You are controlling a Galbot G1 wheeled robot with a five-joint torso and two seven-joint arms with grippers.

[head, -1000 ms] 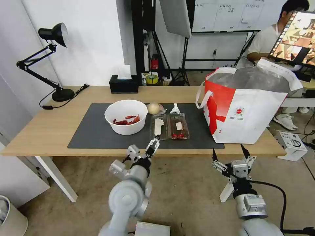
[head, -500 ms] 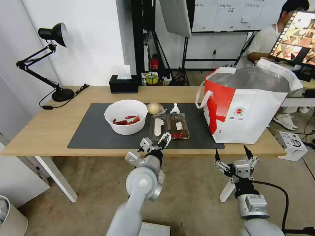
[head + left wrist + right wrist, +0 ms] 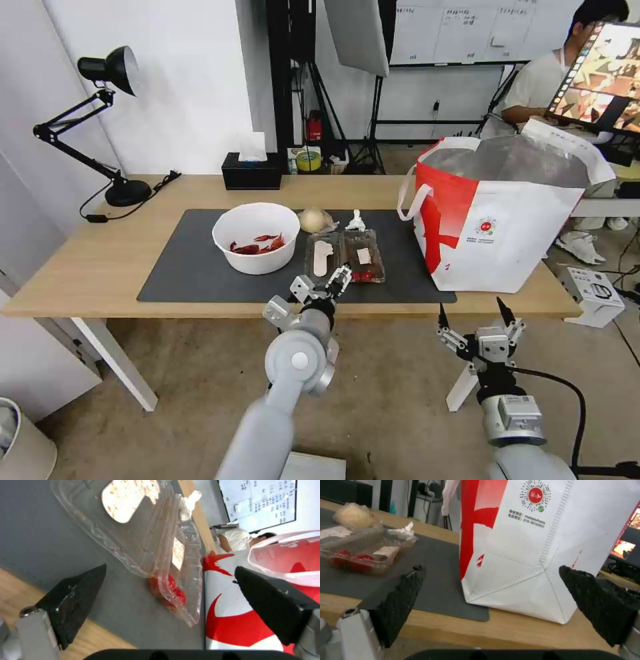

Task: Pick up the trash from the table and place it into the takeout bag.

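Before left pincer [image 3: 331,281]: tray [image 3: 345,257].

In the head view the left gripper [image 3: 331,283] hangs spread wide at the near end of the clear tray [image 3: 345,256] in the frame's centre; bare mat [image 3: 190,267] lies open at lower left of the bowl [image 3: 256,237], which crowds the tray's left side; the wrapped ball [image 3: 313,219] and paper wad [image 3: 355,221] block its far end; a free strip of mat separates the tray from the takeout bag [image 3: 493,220], a tall wall at right; the right gripper [image 3: 475,312] waits below the table edge [image 3: 373,310].
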